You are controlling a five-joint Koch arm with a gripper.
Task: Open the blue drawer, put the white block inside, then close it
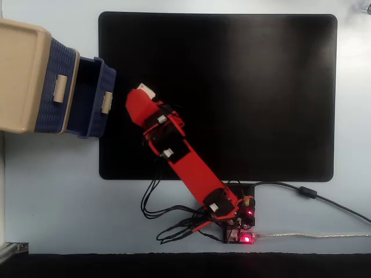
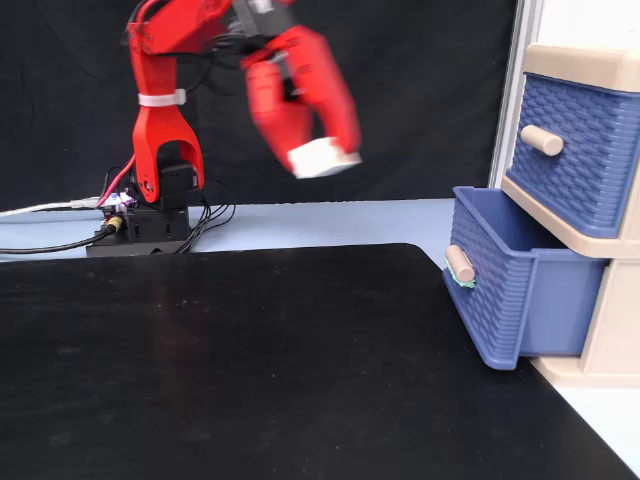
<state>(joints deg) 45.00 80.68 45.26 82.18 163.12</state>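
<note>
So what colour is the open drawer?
Dark blue, with a woven basket pattern: the blue drawer shows best in the fixed view from the side.

Red gripper [image 2: 322,150]; white block [image 2: 322,158]; dark blue woven drawer [image 2: 520,285], beige handle [image 2: 459,264]; black mat [image 1: 232,87]
</note>
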